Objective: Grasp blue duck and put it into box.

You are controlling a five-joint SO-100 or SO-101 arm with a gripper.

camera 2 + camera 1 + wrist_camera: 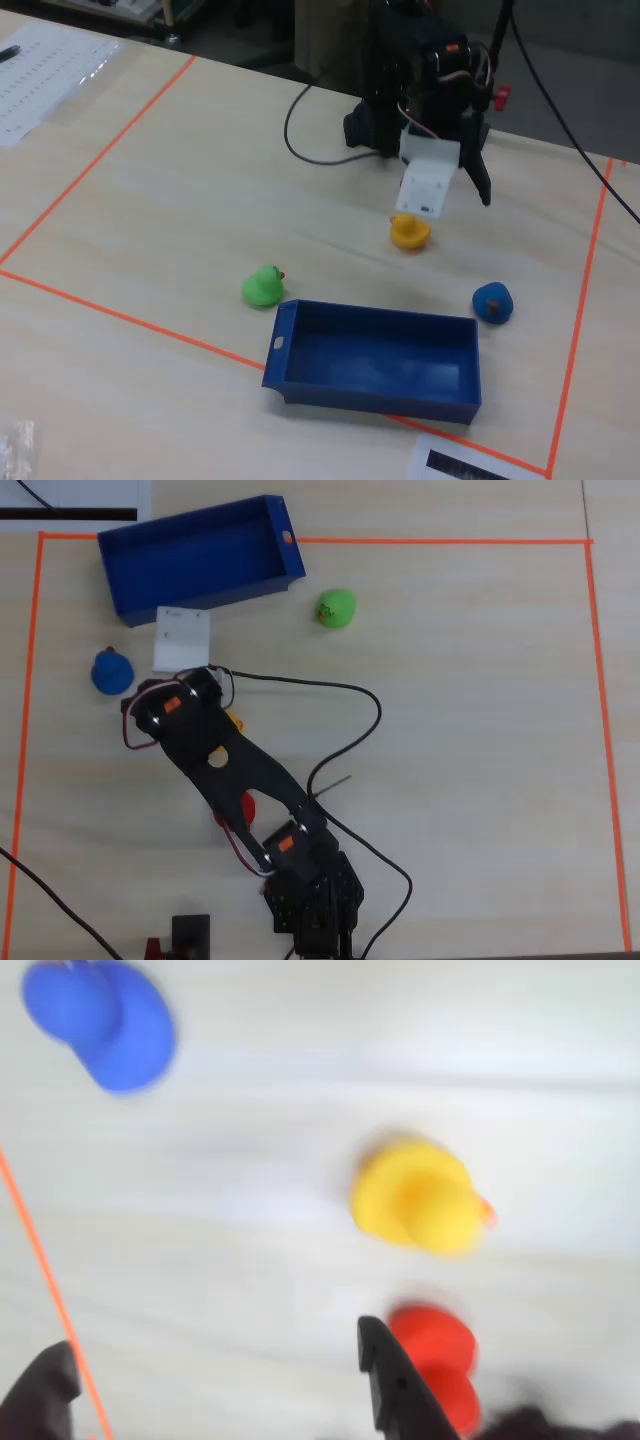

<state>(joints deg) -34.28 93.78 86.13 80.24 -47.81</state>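
Overhead, a pale wood-grain tabletop (470,730) is filling the view, with a rectangle of orange tape (440,542) marking the work area. A black cable (340,692) is looping across the surface from the arm (240,780). In the fixed view, a printed sheet of paper (40,75) is lying on the far left outside the tape, and dark clutter is showing beyond the table's far edge.

The dark-blue box (200,555) is serving as landmark, sitting at the upper left of the overhead view, open side up, with a small orange spot on its right end. The green duck (337,608) is sitting just right of the box. The blue duck (112,670) is resting below the box's left end, on bare table, apart from everything. The yellow duck (409,231) is standing beyond the box in the fixed view, nearly under the arm's white wrist block (428,182). The red duck (435,1360) is showing just below the yellow one in the wrist view.

The gripper (215,1380) is hanging with its jaws spread and nothing between them in the wrist view; the blue duck (100,1022) is lying well away toward the upper left corner there, blurred, while one dark fingertip (385,1360) is sitting just beside the red duck.
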